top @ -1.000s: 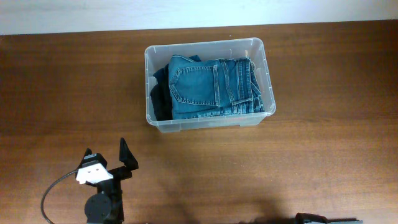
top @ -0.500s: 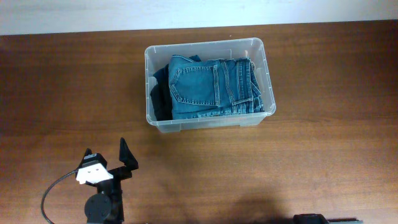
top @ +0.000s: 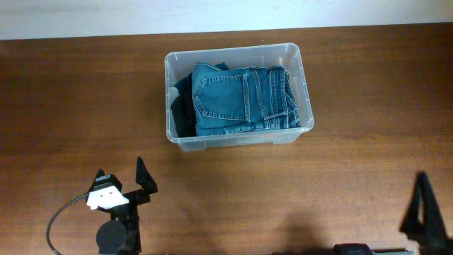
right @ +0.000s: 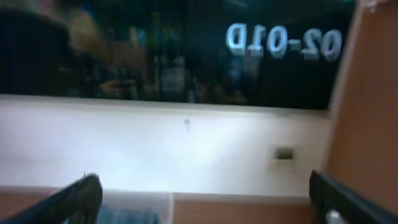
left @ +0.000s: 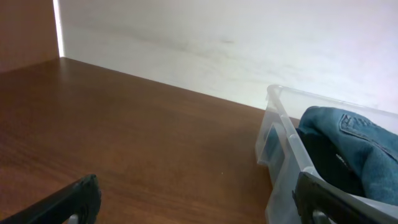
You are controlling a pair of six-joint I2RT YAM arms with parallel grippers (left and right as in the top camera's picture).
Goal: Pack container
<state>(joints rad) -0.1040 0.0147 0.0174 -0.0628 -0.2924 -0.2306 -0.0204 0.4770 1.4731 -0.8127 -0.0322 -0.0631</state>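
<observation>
I see the container (top: 239, 142) upper middle of the overhead frame, resting on the tabletop (top: 71, 92), folded jeans (top: 237, 99) inside. My left tool (top: 122, 176), lower left, has its jaws spread wide, gripping nothing. My right tool (right: 203, 183), lower right edge, is likewise spread and empty.

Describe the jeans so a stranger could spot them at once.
On the brown table, find the clear container near its far edge. The jeans lie folded inside, toward the right. They are mid-blue with a pocket showing, unlike the dark cloth beside them.
</observation>
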